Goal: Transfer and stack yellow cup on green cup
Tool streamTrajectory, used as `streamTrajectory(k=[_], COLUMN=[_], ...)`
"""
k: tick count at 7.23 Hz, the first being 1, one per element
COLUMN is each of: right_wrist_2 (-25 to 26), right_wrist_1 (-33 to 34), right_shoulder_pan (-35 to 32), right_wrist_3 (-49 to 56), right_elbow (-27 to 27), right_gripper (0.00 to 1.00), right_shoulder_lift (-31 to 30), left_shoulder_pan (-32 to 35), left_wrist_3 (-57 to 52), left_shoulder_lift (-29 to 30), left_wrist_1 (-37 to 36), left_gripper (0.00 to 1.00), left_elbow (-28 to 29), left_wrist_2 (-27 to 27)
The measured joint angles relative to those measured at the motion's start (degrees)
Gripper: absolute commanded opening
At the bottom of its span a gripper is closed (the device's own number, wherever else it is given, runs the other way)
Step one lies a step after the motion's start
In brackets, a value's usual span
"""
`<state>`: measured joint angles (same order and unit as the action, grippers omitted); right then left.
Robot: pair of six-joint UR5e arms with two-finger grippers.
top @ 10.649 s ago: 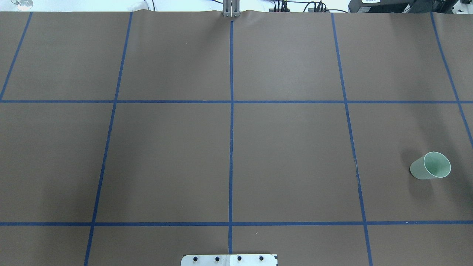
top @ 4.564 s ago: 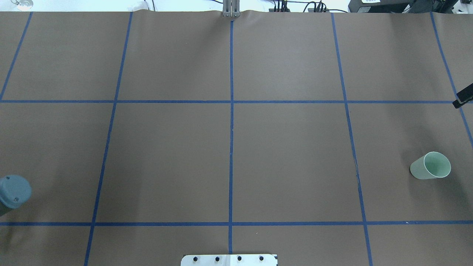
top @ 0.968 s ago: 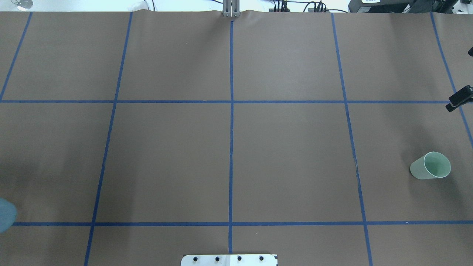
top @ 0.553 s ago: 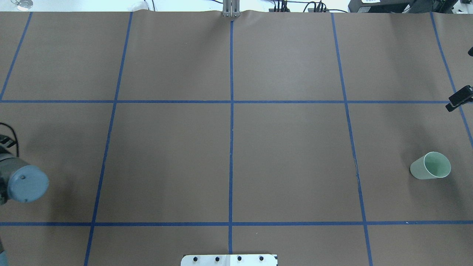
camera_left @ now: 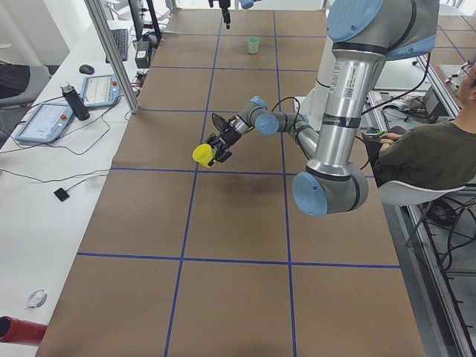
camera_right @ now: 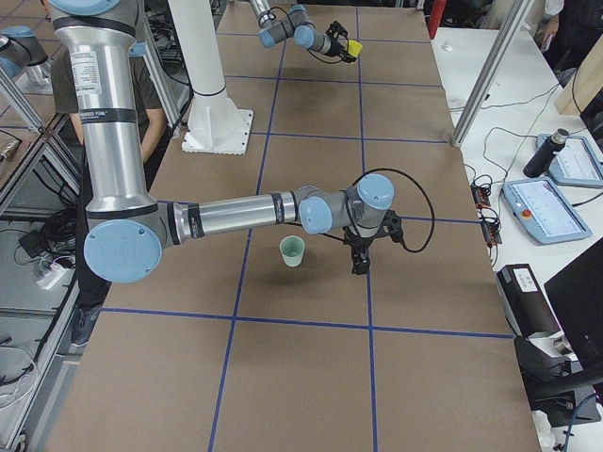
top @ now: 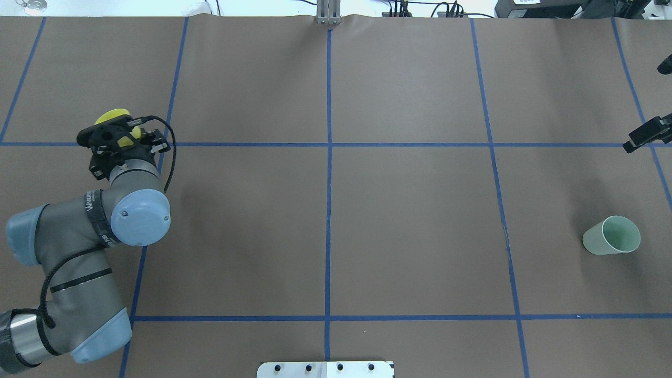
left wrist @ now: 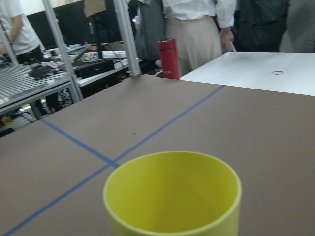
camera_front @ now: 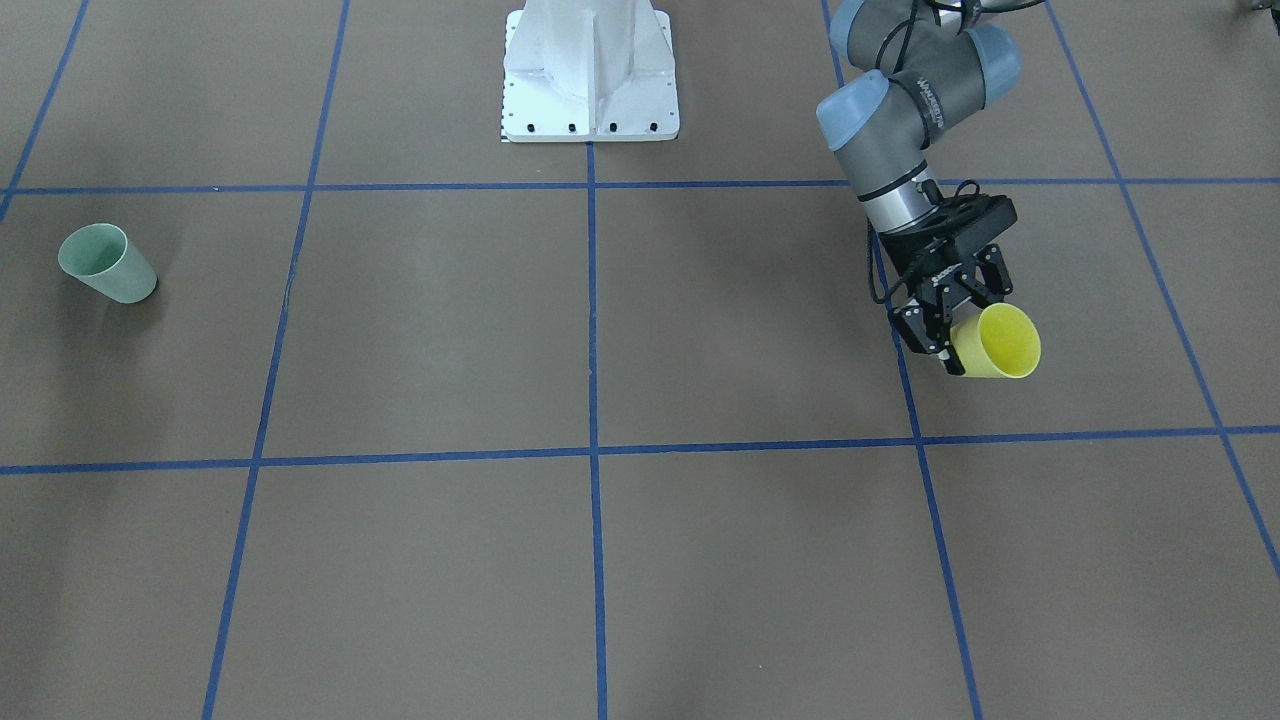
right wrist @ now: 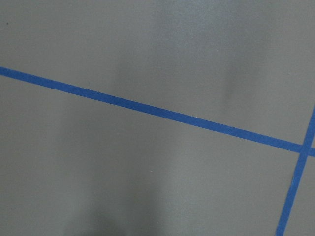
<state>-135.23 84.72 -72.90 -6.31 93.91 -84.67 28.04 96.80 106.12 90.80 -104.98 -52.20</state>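
Note:
My left gripper point(camera_front: 963, 325) is shut on the yellow cup point(camera_front: 997, 343) and holds it tilted above the table, mouth pointing away from the robot. The cup also shows in the overhead view point(top: 111, 115), beyond the left gripper point(top: 118, 132), and shows large at the bottom middle of the left wrist view point(left wrist: 172, 194). The green cup point(top: 612, 235) stands upright on the table's far right side; it also shows in the front view point(camera_front: 108, 263). Only a black piece of my right gripper point(top: 644, 134) shows at the overhead view's right edge, beyond the green cup; I cannot tell whether it is open or shut.
Brown table cover with a blue tape grid. The robot's white base plate point(camera_front: 590, 70) stands at the near middle edge. A metal post point(top: 328, 13) stands at the far edge. A seated person point(camera_left: 424, 149) is by the robot's side.
My left arm has swung in from the left edge, carrying the yellow cup up to the cross line. The right gripper's piece has shifted slightly. The green cup has not moved.

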Motion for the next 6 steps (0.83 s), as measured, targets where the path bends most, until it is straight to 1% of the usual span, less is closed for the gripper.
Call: streamTrajectory(k=[1, 2, 3, 4, 5, 6], right_wrist_2=[-1.2, -2.0, -2.3, -2.4, -2.5, -2.4], right_wrist_1=[-1.7, -4.1, -6.7, -8.5, -9.4, -9.8], right_shoulder_pan=[0.9, 2.0, 3.1, 4.5, 6.2, 8.7], right_wrist_3=[-0.6, -2.4, -5.7, -10.4, -15.6, -21.4], right_elbow=[0.6, 1.0, 1.4, 1.7, 2.0, 2.6], right_gripper=[1.0, 1.0, 1.0, 1.0, 1.0, 1.0], right_shoulder_lift=[0.5, 1.1, 1.9, 3.5, 6.2, 9.3], left_shoulder_pan=[-0.1, -0.1, -0.2, -0.2, -0.2, -0.6], left_wrist_3=[-7.1, -14.8, -21.3, -26.5, -32.8, -39.0], left_shoulder_lift=[2.3, 5.4, 9.3, 12.5, 14.8, 16.6], left_wrist_1=[11.9, 24.6, 35.4, 42.4, 45.6, 47.0], left_gripper=[0.53, 0.53, 0.47, 0.42, 0.42, 0.42], left_elbow=[3.7, 8.5, 13.4, 16.8, 18.4, 19.0], left_wrist_2=[0.0, -0.1, -1.3, -4.1, -6.7, -8.0])
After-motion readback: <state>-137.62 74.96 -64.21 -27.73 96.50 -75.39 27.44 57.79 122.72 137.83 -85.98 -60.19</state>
